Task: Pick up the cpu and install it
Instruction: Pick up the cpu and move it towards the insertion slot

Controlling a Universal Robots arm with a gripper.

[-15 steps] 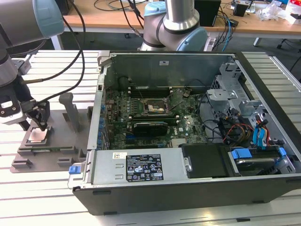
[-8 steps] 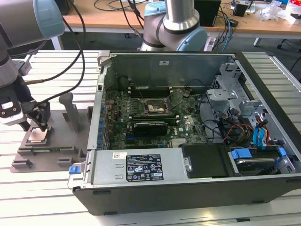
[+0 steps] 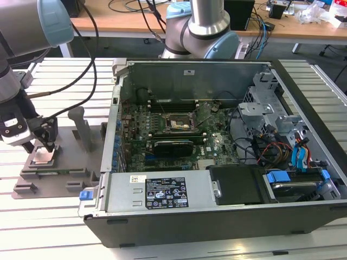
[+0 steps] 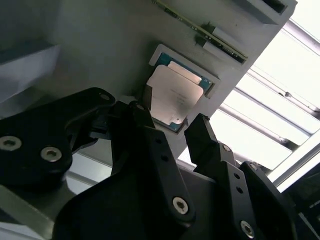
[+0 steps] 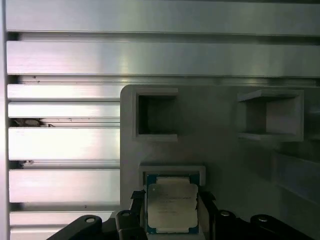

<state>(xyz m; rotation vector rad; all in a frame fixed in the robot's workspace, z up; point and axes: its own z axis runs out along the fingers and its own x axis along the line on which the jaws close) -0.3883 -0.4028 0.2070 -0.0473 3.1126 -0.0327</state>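
Note:
The cpu [image 3: 43, 157], a small square chip with a pale silver top, lies flat in a recess of the grey holder block [image 3: 65, 168] at the exterior view's left. My gripper [image 3: 46, 143] hangs directly over it with its black fingers pointing down. In both wrist views the fingers [image 5: 136, 207] stand on two opposite sides of the cpu [image 5: 171, 210] with small gaps, so the gripper [image 5: 171, 200] is open around the chip. From the second wrist view the cpu [image 4: 172, 97] shows just beyond the gripper [image 4: 167, 117]. The motherboard's socket [image 3: 179, 124] sits inside the open computer case [image 3: 217, 216].
The holder block has upright posts [image 3: 81, 127] and empty pockets [image 5: 156, 115] near the cpu. It rests on a slatted aluminium table [image 3: 49, 222]. The case wall [image 3: 111, 135] rises between holder and motherboard. A second robot arm [image 3: 200, 27] stands behind the case.

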